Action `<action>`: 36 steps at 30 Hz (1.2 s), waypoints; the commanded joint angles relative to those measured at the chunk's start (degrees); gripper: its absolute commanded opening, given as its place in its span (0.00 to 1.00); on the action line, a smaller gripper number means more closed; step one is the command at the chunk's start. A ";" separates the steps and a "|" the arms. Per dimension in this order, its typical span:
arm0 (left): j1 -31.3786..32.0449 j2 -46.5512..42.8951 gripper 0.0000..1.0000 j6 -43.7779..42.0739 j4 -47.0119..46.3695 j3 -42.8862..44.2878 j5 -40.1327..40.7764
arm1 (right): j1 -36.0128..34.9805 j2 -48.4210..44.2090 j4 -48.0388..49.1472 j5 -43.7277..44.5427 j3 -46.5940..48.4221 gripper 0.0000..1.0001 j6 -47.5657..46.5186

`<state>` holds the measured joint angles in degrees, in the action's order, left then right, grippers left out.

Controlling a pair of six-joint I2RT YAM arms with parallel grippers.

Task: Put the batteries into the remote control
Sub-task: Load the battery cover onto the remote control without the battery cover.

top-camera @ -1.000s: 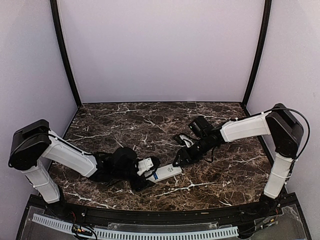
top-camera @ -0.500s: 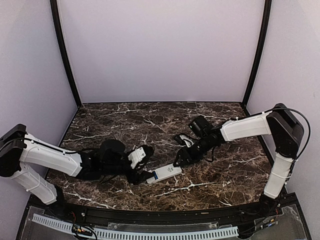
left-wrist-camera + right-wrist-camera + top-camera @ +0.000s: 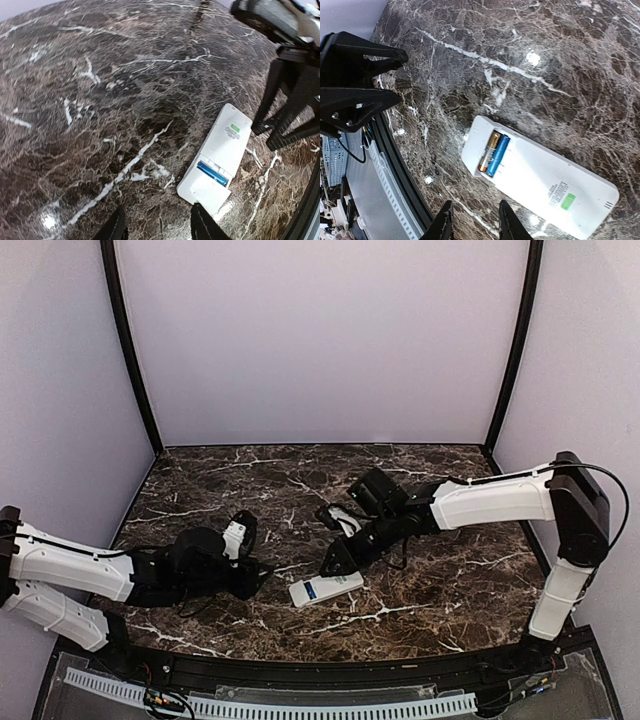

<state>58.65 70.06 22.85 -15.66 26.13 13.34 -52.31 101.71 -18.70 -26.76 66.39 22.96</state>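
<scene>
The remote control (image 3: 326,587) (image 3: 225,149) (image 3: 540,177) lies back-up on the marble table, its battery bay uncovered. Both batteries sit side by side in the bay, the bluish one (image 3: 498,154) (image 3: 212,173) beside the tan one (image 3: 488,150). My left gripper (image 3: 258,575) (image 3: 159,227) is open and empty just left of the remote's bay end. Just beyond the remote hovers my right gripper (image 3: 328,565) (image 3: 474,222), open and empty, with its fingertips over the bare table next to the bay end.
The black front rail (image 3: 402,165) of the table runs a short way in front of the remote. In the right wrist view the left gripper's black fingers (image 3: 362,52) show at the upper left. The marble table (image 3: 450,580) spreads to the right and back.
My left arm has drawn back to the left, away from the remote's end. My right gripper has shifted a little left. Both pairs of jaws stand narrower than before.
</scene>
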 commanded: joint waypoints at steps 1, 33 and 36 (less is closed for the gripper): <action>-0.12 2.46 0.43 19.21 1.18 -2.57 2.45 | -3.09 3.12 5.20 2.07 2.70 0.28 5.74; 0.13 18.44 0.28 26.84 -8.14 -0.76 -6.01 | -9.72 11.58 1.66 12.29 8.54 0.18 9.92; 0.22 19.32 0.27 27.31 -8.18 -0.59 -7.05 | -9.69 11.63 1.21 12.82 8.73 0.18 9.83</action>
<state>58.65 87.72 49.17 -26.09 25.08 8.36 -61.43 112.42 -16.93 -15.27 73.63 32.25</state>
